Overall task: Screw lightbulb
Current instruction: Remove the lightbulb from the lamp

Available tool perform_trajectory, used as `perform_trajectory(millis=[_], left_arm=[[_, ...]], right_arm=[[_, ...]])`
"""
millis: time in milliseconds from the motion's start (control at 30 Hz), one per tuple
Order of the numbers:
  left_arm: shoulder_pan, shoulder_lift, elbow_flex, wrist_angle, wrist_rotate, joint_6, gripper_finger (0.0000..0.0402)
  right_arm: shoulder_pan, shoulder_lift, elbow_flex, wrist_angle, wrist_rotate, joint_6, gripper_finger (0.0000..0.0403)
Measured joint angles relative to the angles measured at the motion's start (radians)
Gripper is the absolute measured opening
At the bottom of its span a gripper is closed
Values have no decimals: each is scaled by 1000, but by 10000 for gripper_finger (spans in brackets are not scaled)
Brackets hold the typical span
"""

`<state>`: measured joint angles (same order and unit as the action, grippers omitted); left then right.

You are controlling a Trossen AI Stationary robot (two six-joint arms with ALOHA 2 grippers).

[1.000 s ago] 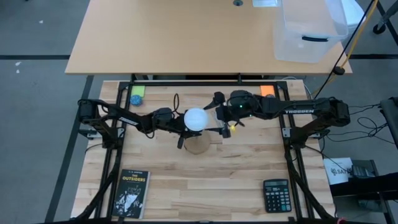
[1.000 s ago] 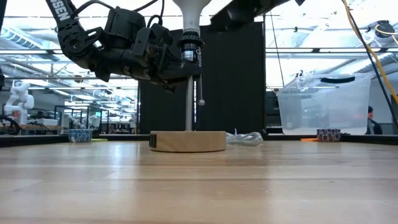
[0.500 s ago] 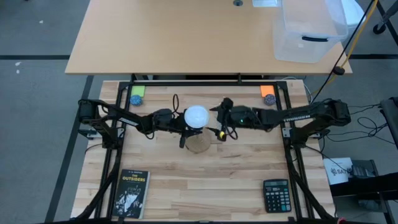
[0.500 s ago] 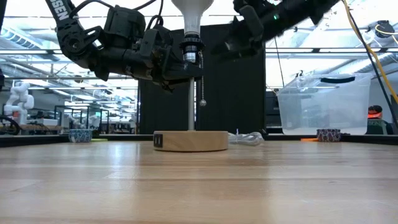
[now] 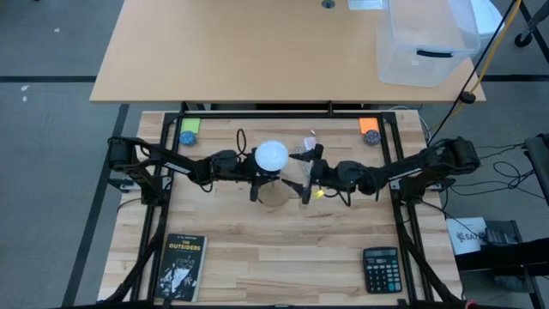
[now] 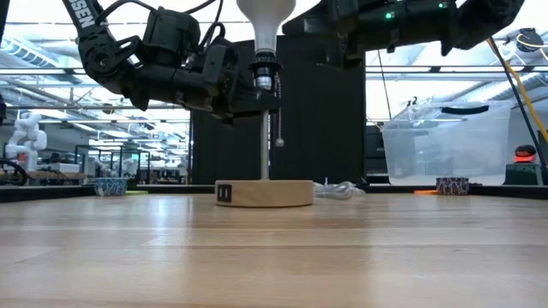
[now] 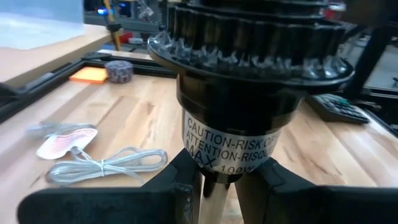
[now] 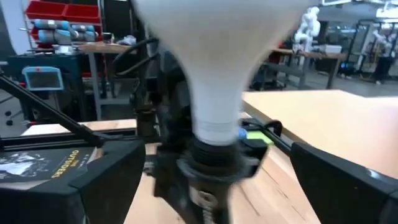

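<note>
— At table centre, what differs from a second ago?

— The right gripper [image 5: 306, 178] now sits slightly lower, still up beside the small white frosted lightbulb [image 5: 272, 156]. Its fingers [image 8: 81, 186] stand wide apart, holding nothing. The left gripper [image 5: 255, 178] has moved slightly: closed on the thin lamp stem just under the black ribbed socket. The base has turned slightly in the low view.

— Where is the bulb?

— Seated upright in the socket on top of the thin stem, both grippers flanking it.

— Counts?

— One bulb, one lamp, two arms, one black paperback book [image 5: 180, 267], one black calculator [image 5: 381, 269], one clear plastic bin [image 5: 426, 41], one coiled white cable [image 7: 102, 167].

— Anything obscured?

— The low view cuts off the bulb's globe; in the right wrist view the bulb is blurred. The left wrist view shows only part of the socket's warning label.
</note>
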<state>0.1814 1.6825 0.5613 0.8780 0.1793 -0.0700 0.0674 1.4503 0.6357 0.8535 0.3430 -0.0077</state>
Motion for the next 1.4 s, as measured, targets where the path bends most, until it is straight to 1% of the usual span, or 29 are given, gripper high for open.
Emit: perform_trajectory(millis=[200,333,400,533,667,800,1000,1133,1300,1400], left_arm=[[1,0,0,3,-65,-21,71],[1,0,0,3,-94,-28,71],[1,0,0,3,-95,-30,71],[1,0,0,3,-94,-31,71],[0,0,0,2,-94,-34,71],[0,0,0,2,-94,-34,71],[0,0,0,-2,-92,-34,71],[0,0,0,-2,-89,-33,71],[-1,0,0,-3,-82,-30,71],[0,0,-1,-3,-62,-30,71]], right_arm=[[7,106,53,97,4,-48,393],[5,163,112,157,96,-88,393],[-3,193,148,153,109,-119,393],[-17,263,228,146,100,-129,393],[-27,310,270,146,102,-155,390],[-33,305,283,153,100,-167,363],[-41,274,282,139,96,-178,296],[-41,263,282,140,94,-206,260],[-44,260,281,133,57,-212,225],[-49,260,281,129,38,-209,211]])
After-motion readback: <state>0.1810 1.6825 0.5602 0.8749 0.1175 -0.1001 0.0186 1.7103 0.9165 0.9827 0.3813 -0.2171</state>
